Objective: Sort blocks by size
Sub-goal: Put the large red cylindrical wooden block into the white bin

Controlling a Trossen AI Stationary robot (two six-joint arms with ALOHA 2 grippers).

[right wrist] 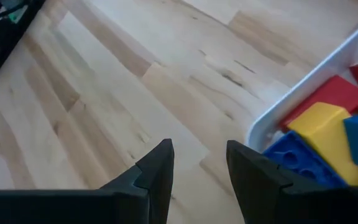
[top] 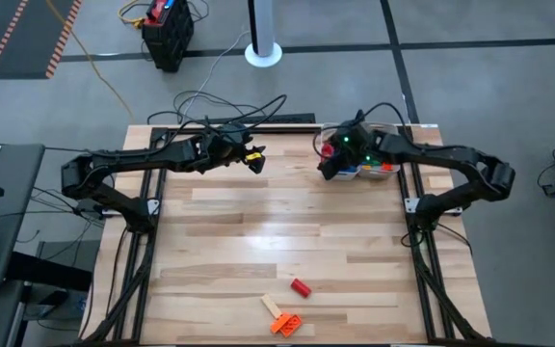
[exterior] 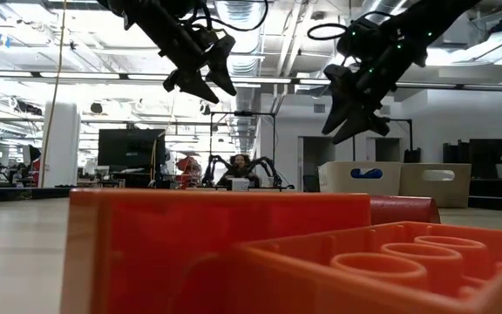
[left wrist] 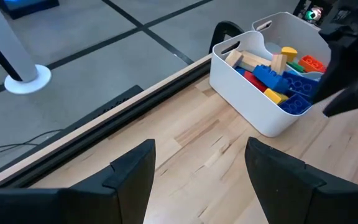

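Note:
A white tray (left wrist: 253,106) at the table's far right holds several blocks (left wrist: 278,74): blue, red and yellow bricks and pale wooden bars. Near the front edge a red block (top: 301,286), a wooden bar (top: 273,306) and an orange brick (top: 287,324) lie flat on the table. My right gripper (right wrist: 201,152) hovers open just left of the tray's rim (right wrist: 303,93), above the bare wood, with nothing between its fingers. My left gripper (left wrist: 201,149) hangs open and holds nothing, high over the far middle of the table and pointing toward the tray.
A second white tray (exterior: 434,183) stands beside the first at the far right. A dark rail (left wrist: 117,106) runs along the table's far edge. Bare wood (top: 277,231) stretches between the grippers and the loose blocks at the front.

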